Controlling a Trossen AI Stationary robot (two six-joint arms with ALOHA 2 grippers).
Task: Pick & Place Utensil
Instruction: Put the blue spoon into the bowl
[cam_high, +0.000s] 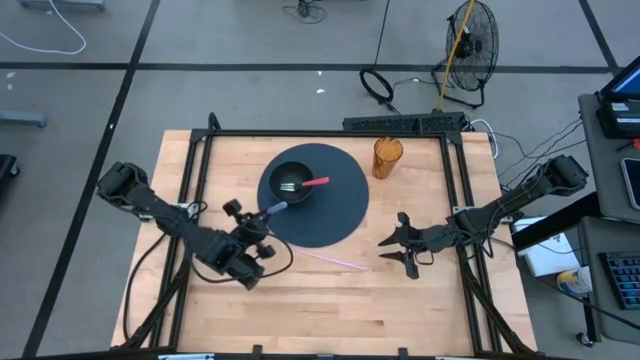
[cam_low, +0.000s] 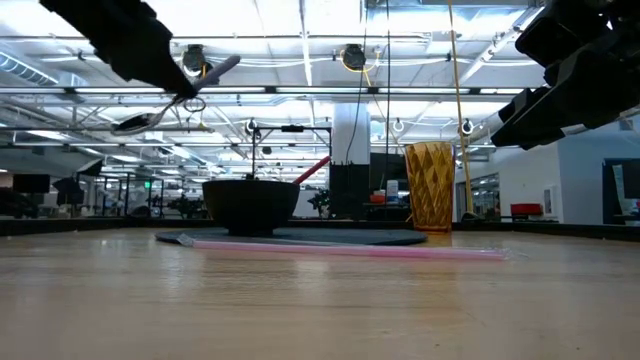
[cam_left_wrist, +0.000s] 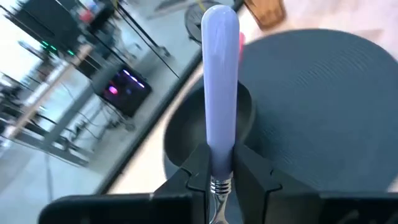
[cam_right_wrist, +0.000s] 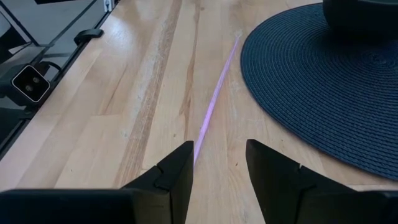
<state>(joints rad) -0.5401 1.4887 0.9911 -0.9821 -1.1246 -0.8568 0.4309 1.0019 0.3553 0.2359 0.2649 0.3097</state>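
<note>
My left gripper (cam_high: 262, 220) hangs above the table, just near-left of the black bowl (cam_high: 285, 197), and is shut on a utensil with a lavender handle (cam_left_wrist: 221, 74). The low view shows its metal spoon end (cam_low: 135, 123) in the air. The bowl stands on a round dark placemat (cam_high: 335, 215) and holds a red-handled utensil (cam_high: 316, 183), which leans on the bowl's rim. My right gripper (cam_high: 398, 256) waits open over the wood, right of the mat, with nothing between its fingers (cam_right_wrist: 177, 168). My left gripper pinches the lavender handle at its lower end (cam_left_wrist: 221, 163), just above the metal neck (cam_left_wrist: 217, 186), between its two fingers. The handle runs on ahead of the fingers toward the bowl. The utensil is lifted clear and tilted, handle tip high and spoon end lower.
A thin pink straw (cam_high: 335, 261) lies flat on the wood near the mat's front edge, between the two grippers. An amber cup (cam_high: 387, 157) stands at the mat's far right. A black frame (cam_high: 330, 134) borders the table. Bare wood lies toward the near edge.
</note>
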